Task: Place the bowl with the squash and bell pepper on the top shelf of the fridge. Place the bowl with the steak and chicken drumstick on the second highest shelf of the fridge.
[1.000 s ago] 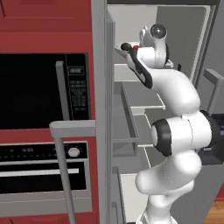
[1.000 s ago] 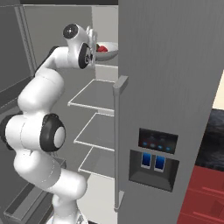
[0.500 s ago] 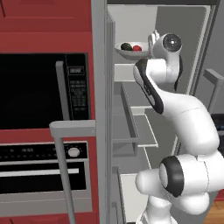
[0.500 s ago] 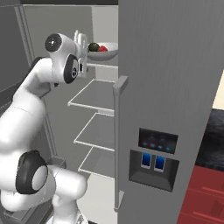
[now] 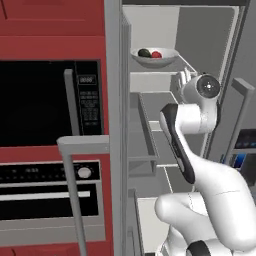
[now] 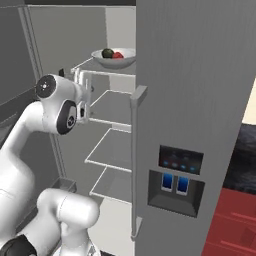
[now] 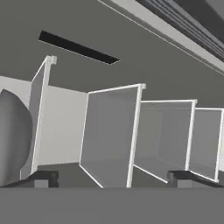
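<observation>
The white bowl with the squash and bell pepper (image 5: pixel 161 59) (image 6: pixel 124 60) rests on the top shelf (image 5: pixel 159 74) (image 6: pixel 100 73) of the fridge. In it lie the dark green squash (image 5: pixel 144 52) (image 6: pixel 107 52) and the red bell pepper (image 5: pixel 156 54) (image 6: pixel 118 55). My gripper (image 5: pixel 181 80) (image 6: pixel 81 82) (image 7: pixel 114 179) is open and empty, just in front of and slightly below the bowl, apart from it. The second highest shelf (image 5: pixel 162 98) (image 6: pixel 114 106) lies bare beneath. The bowl with the steak and chicken drumstick is out of view.
The closed fridge door (image 6: pixel 190 115) with its dispenser panel (image 6: pixel 176 175) stands at the right. The other door's edge (image 5: pixel 114 125) rises left of the arm. A black microwave (image 5: pixel 45 102) and an oven (image 5: pixel 50 195) fill the red cabinet wall. Lower shelves (image 6: pixel 112 150) lie below.
The gripper has opened and let go of the bowl, which now sits on the top shelf. The hand has drawn back and down from it.
</observation>
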Robot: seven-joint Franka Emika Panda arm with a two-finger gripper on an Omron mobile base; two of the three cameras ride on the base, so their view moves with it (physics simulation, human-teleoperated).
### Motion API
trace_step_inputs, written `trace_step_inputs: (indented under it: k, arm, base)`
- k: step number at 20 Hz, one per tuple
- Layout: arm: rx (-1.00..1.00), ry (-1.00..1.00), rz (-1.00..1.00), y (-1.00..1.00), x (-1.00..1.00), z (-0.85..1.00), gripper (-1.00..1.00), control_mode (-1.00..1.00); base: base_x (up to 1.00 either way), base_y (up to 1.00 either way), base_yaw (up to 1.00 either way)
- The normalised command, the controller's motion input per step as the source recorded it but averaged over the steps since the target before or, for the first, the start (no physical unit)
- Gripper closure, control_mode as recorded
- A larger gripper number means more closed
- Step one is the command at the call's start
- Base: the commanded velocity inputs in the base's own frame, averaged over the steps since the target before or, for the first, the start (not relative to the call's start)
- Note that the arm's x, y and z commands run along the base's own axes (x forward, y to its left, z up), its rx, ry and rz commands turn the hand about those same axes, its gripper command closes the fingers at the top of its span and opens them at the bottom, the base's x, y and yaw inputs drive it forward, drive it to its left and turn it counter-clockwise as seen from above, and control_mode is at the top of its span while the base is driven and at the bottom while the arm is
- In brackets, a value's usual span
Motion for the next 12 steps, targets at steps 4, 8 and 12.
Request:
trace_step_inputs:
  k: [4,8,12]
  arm:
    - [0.00,0.00,0.00,0.00,0.00,0.00,-1.00,1.00]
    - [0.00,0.00,0.00,0.00,0.00,0.00,-1.00,1.00]
    - [0.00,0.00,0.00,0.00,0.00,0.00,-1.00,1.00]
  base:
    - [-1.00,-0.05,-0.23]
    - [-0.93,-0.08,-0.64]
    - [-0.29,-0.66,-0.68]
